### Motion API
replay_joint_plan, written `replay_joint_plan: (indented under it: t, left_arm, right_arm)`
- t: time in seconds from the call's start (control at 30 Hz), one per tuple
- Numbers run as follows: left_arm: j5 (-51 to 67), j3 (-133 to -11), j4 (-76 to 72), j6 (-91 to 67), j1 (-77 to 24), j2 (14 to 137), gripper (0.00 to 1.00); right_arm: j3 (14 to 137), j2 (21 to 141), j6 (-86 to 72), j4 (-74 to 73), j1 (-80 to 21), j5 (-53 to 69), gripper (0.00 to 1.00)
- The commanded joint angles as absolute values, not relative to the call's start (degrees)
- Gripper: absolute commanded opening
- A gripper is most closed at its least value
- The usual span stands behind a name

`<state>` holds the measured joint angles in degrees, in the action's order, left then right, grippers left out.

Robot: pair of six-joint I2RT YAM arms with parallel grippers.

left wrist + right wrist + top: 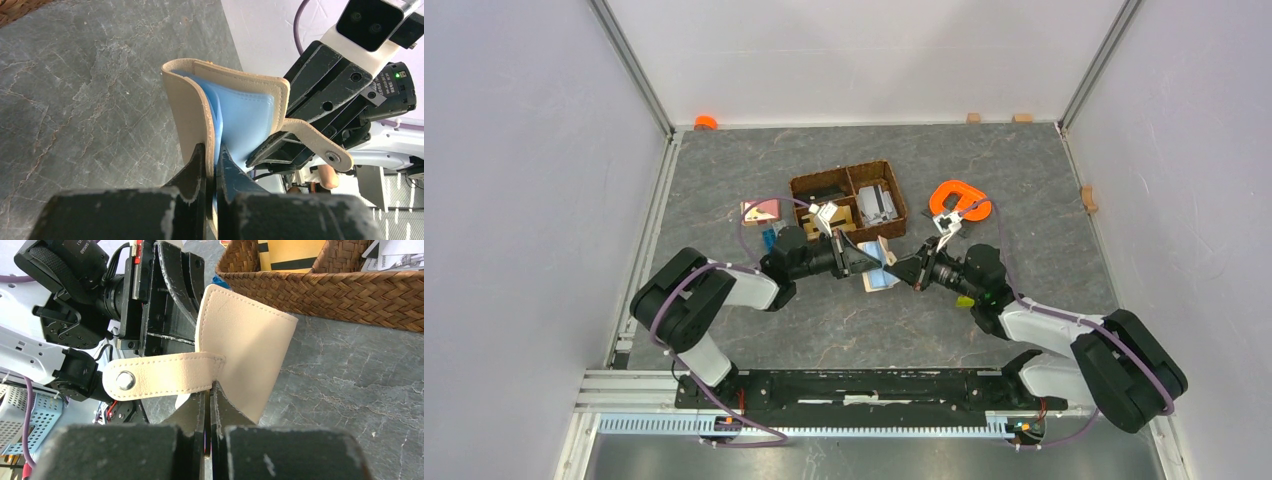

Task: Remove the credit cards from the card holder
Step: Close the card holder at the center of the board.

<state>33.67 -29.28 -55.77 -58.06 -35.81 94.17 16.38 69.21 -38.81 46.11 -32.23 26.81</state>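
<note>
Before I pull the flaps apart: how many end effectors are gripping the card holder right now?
2. The left end effector pinches one flap of the card holder; the right end effector pinches the opposite flap, beside the snap tab. None hidden.

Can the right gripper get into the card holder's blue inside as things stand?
Probably not. The right gripper is shut on the tab-side flap of the card holder, the left gripper on the other, so neither is free. The blue lining gapes open, but the right must let go first.
</note>
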Motion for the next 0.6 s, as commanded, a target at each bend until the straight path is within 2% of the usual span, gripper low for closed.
replay_joint_plan:
  t: [0.0,0.17,0.23,0.33,0.57]
  left_arm:
    - [36.31,-32.07,-62.83,-59.74,-36.65,93.79,0.02]
    - [34.29,-32.64,-55.76,-56.66,-36.65,92.11,0.02]
    - [32.50,-34.25,-48.05,-54.11,-36.65,91.74,0.06]
    - [26.97,-38.02,-31.61,-47.65,-36.73,90.77,0.24]
    - [21.09,-40.11,-21.81,-42.61,-36.74,89.20,0.50]
  right_arm:
    - [18.85,69.08,-39.03,48.46,-33.49,28.96,0.00]
    - [19.42,68.12,-37.13,43.78,-33.47,25.88,0.00]
    - [20.95,67.98,-34.69,37.62,-33.45,22.90,0.00]
    - [24.41,67.18,-29.61,26.09,-33.48,16.20,0.00]
    - [29.42,65.70,-21.73,12.94,-33.82,3.10,0.04]
